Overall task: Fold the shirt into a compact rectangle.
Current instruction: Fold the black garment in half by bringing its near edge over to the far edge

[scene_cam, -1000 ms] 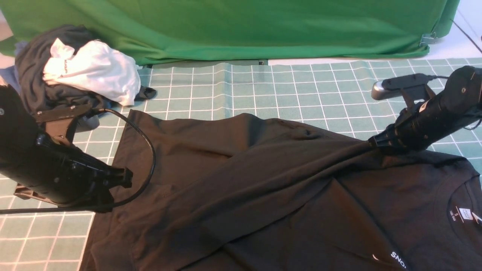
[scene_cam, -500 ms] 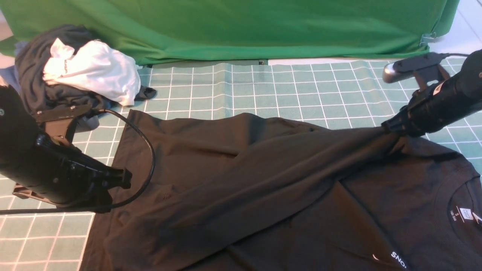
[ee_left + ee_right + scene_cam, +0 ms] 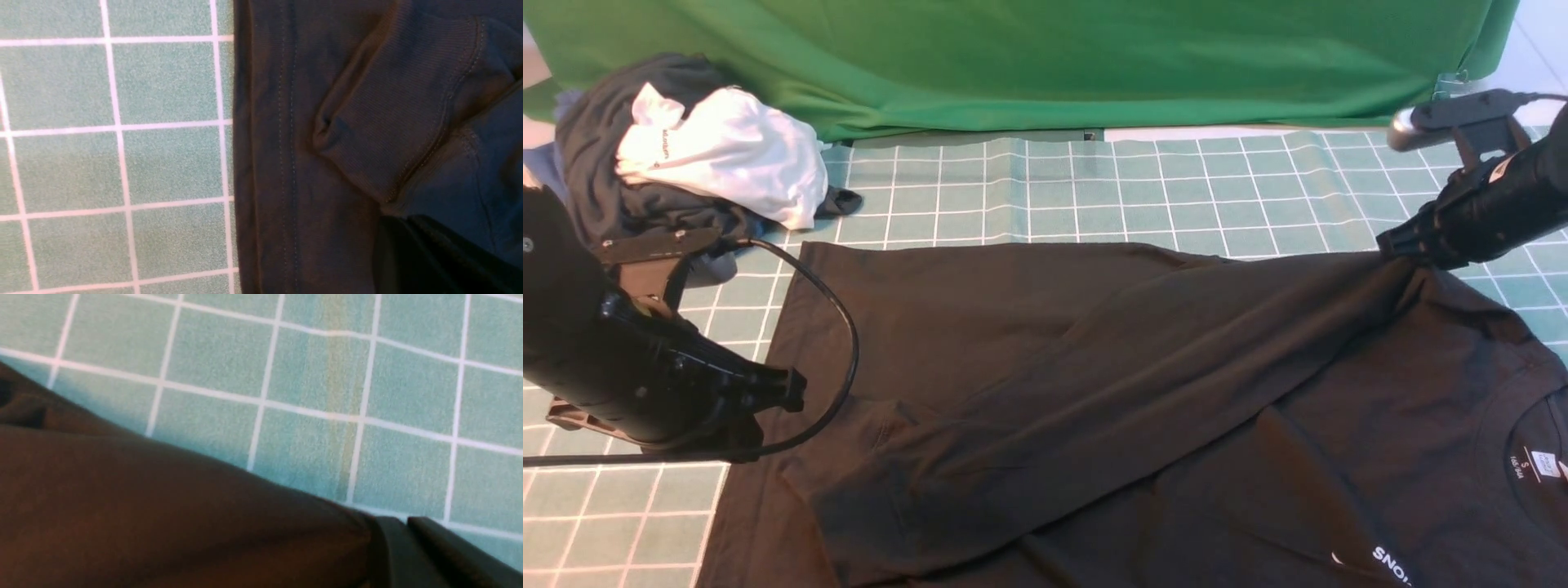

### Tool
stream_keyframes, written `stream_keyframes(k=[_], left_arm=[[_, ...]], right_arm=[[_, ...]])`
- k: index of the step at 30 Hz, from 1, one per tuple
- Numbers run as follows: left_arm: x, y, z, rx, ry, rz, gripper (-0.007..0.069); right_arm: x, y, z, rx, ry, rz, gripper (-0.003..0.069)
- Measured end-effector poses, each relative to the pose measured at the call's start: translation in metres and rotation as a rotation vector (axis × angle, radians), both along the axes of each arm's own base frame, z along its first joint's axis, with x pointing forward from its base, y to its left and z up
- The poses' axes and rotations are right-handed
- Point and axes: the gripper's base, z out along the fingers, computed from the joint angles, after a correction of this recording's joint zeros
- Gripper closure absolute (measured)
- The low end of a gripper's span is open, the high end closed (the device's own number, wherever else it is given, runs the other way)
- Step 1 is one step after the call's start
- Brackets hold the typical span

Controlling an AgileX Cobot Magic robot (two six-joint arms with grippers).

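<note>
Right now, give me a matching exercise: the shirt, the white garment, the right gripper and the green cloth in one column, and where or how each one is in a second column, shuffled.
Column one
1. shirt
2. white garment
3. right gripper
4. green cloth

Column two
A. hangs across the back
B. crumpled on the dark pile, far left
C. black, spread over the grid mat
D. clamped on black fabric, right side

Pairs: 1-C, 2-B, 3-D, 4-A

Black shirt (image 3: 1013, 367) on white-gridded teal mat (image 3: 1094, 188).
</note>
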Motion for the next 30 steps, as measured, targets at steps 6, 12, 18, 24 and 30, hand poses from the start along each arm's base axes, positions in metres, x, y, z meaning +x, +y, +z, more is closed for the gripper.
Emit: stream_keyframes(k=[6,12,18,24,30], left_arm=[[0.000,0.001,0.000,0.016,0.000,-0.002,0.0614],[-0.005,0.002,-0.001,0.023,0.052,-0.019,0.0613],[-0.022,-0.005,-0.003,0.055,0.222,-0.089,0.0613],[-0.021,-0.014,-0.011,0.179,0.158,-0.067,0.0613],[0.029,-0.005,0.025,0.120,-0.069,0.044,0.0613]], right_arm=[[0.009,-0.001,0.017,-0.023,-0.004,0.017,0.0310],[-0.003,-0.005,0.071,-0.075,0.163,0.027,0.0349],[-0.056,-0.003,0.156,-0.021,0.061,0.027,0.0645],[-0.109,0.007,0.175,0.074,0.034,0.143,0.0661],[-0.132,0.008,0.156,0.083,0.064,0.177,0.0661]])
